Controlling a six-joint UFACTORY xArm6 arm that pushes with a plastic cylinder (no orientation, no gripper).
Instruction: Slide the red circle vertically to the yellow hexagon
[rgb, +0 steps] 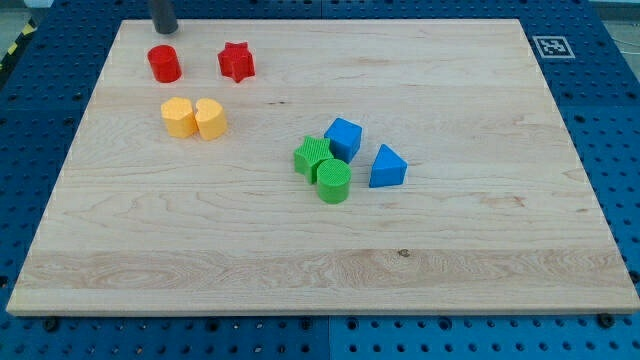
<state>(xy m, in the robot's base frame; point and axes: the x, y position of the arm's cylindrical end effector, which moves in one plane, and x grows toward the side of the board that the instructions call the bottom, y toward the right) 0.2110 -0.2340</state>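
Note:
The red circle (164, 63) sits near the top left of the wooden board (320, 250). Below it lie two yellow blocks side by side and touching: the yellow hexagon (178, 117) on the left and a yellow heart on the right. The hexagon is just below and slightly right of the red circle, with a small gap between them. My tip (163, 28) is at the view's top edge, directly above the red circle and a short way from it.
A red star (237, 62) lies right of the red circle. Near the middle are a green star, a green cylinder (334, 182), a blue cube (343, 137) and a blue triangle (387, 167). A marker tag (552, 46) is off the board's top right corner.

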